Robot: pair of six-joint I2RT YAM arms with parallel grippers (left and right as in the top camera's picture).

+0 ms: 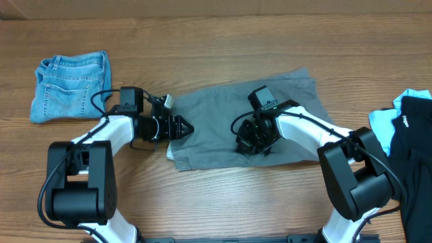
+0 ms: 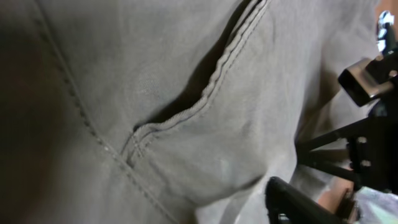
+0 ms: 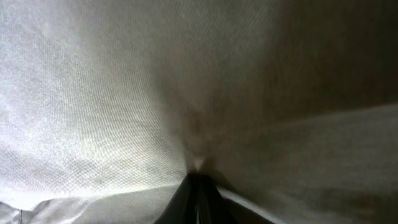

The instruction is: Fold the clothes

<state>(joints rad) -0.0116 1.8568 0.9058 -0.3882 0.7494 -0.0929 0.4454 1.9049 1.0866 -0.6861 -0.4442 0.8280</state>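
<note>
The grey shorts (image 1: 223, 108) lie spread across the middle of the table. My left gripper (image 1: 185, 127) is at their left edge. In the left wrist view, grey fabric with a stitched pocket opening (image 2: 205, 93) fills the frame and drapes over the jaws. Only one black finger (image 2: 292, 202) shows, and the gripper is still open, just closing. My right gripper (image 1: 253, 143) is down on the lower middle of the shorts. In the right wrist view its fingers (image 3: 198, 182) are pressed together, pinching a puckered fold of the grey cloth (image 3: 124, 93).
Folded blue denim shorts (image 1: 71, 84) lie at the far left. Black (image 1: 415, 155) and light-blue (image 1: 381, 125) garments lie at the right edge. The right arm (image 2: 367, 124) shows at the right of the left wrist view, close to the left gripper.
</note>
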